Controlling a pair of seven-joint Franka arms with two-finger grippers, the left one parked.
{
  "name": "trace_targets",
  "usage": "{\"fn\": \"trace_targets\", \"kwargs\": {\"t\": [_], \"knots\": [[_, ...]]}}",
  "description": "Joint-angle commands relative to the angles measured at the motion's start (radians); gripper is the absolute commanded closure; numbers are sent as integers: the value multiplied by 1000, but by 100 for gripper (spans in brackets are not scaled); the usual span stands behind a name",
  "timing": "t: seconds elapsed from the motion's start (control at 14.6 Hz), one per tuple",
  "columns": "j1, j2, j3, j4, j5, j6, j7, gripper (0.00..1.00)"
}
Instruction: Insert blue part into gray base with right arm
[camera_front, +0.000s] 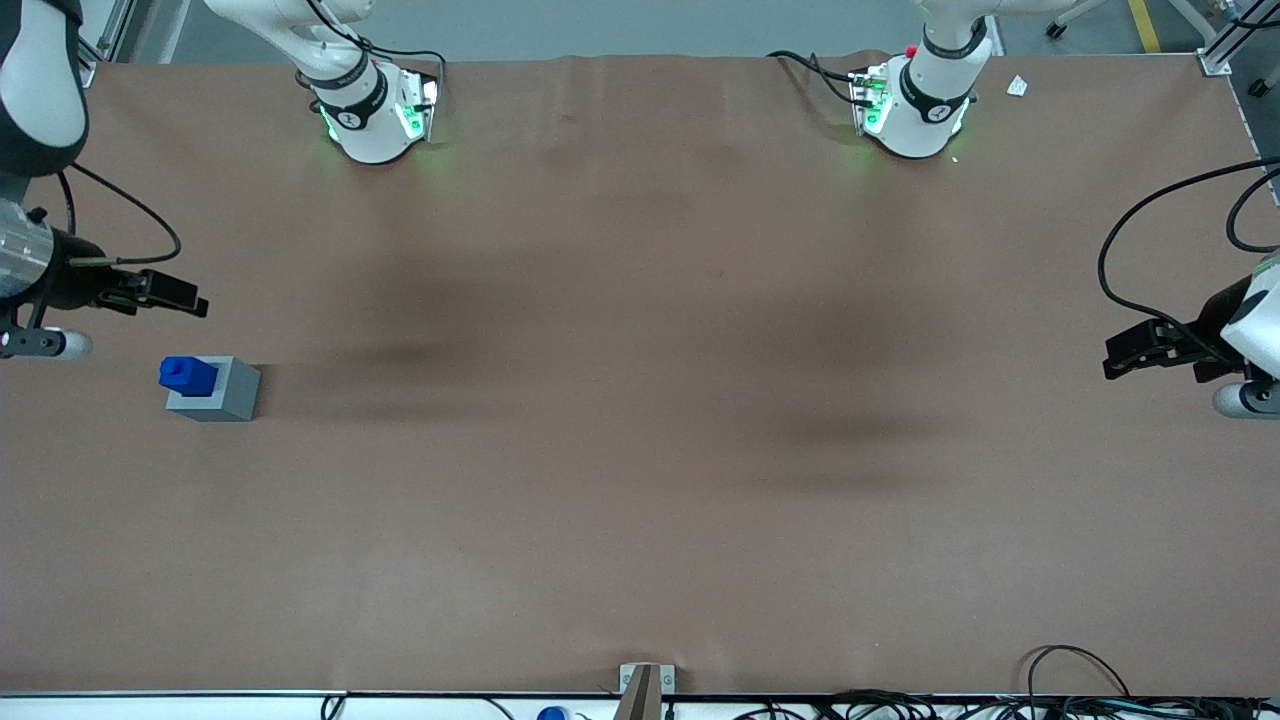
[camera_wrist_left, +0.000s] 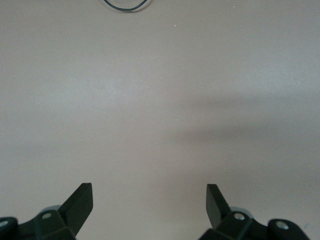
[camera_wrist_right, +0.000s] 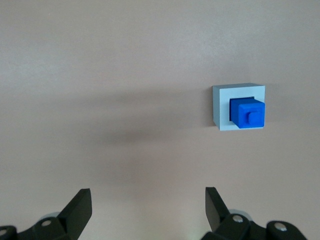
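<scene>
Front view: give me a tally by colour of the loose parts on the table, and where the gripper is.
Blue: 1, the blue part, seated in the base's top.
Gray: 1, the gray base, toward the working arm's end of the table.
Total: 2.
The right arm's gripper is open, empty, apart from both, farther from the front camera than the base.

Blue part (camera_front: 188, 375): small bright blue block, seated upright in gray base (camera_front: 222, 391), stub end up, upper body standing clear of socket. Gray base: light gray cube on brown table, middle-left of front view. Right arm's gripper (camera_wrist_right: 148, 206): fingers spread, empty, well apart from both.
</scene>
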Motion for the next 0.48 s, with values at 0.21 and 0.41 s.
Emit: {"fn": "trace_targets", "kwargs": {"t": [0.21, 0.41], "knots": [[38, -137, -2, -35, -20, -18, 32, 0], [38, -144, -1, -8, -22, -29, 27, 0]]}}
